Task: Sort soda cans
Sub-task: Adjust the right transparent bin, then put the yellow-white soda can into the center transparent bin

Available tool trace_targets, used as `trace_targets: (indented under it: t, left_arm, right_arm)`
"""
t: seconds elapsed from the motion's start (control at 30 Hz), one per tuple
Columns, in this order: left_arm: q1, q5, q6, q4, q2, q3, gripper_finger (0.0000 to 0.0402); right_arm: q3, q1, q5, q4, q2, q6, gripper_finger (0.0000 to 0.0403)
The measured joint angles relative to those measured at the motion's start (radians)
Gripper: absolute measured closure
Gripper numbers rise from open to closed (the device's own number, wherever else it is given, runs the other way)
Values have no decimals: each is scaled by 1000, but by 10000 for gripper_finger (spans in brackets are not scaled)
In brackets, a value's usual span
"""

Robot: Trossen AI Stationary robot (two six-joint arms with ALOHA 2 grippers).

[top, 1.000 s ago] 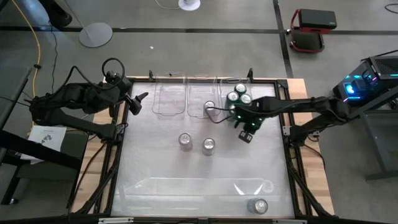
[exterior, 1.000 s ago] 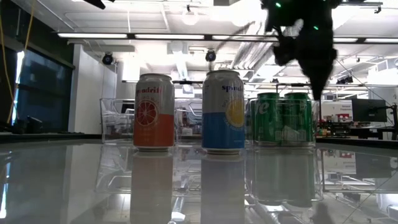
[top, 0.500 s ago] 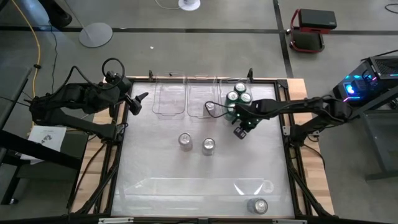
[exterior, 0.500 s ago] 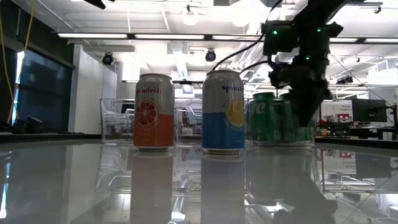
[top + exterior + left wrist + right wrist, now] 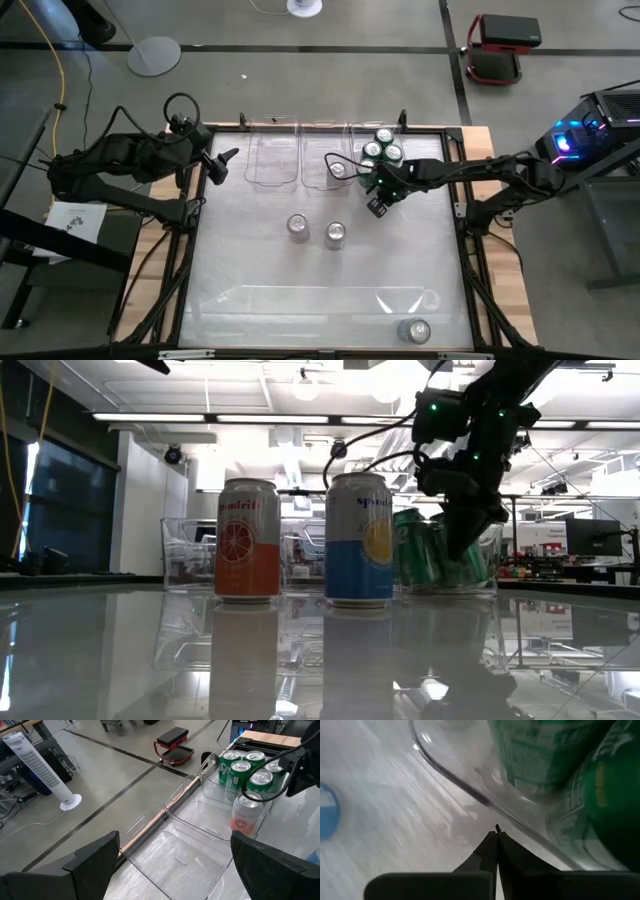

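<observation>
At the far right of the glossy surface [image 5: 250, 300], five green soda cans with silver tops [image 5: 383, 148] sit in a clear rectangular plastic bin [image 5: 212, 790]. The right gripper [image 5: 377, 203], fingers pinched together and empty, is against that bin's near wall. A pink-labelled can [image 5: 338, 171] stands in the middle bin. Orange-labelled can [image 5: 247, 540] and blue-labelled can [image 5: 359, 540] stand mid-surface; another can [image 5: 416, 330] is near the front edge. The left gripper [image 5: 222, 164] waits wide at the left edge.

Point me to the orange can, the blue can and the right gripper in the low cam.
orange can [image 5: 247, 540], low view, on the printed orange-slice label mid-body.
blue can [image 5: 359, 545], low view, on the blue front of the body.
right gripper [image 5: 452, 548], low view, at the shut fingers' tips before the green cans.
</observation>
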Motion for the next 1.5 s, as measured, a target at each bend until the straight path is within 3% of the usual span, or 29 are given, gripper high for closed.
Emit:
trace_targets:
  t: [1.07, 1.37, 1.5]
  left_arm:
    - [0, -9, -24, 1, 0, 0, 46]
    - [0, 21, -23, 0, 0, 0, 46]
    - [0, 44, -18, 0, 0, 0, 46]
  right_arm:
    - [1, 0, -63, 261, -9, 72, 403]
    - [8, 17, -60, 181, -137, 123, 403]
    - [115, 54, -6, 110, -183, 104, 403]
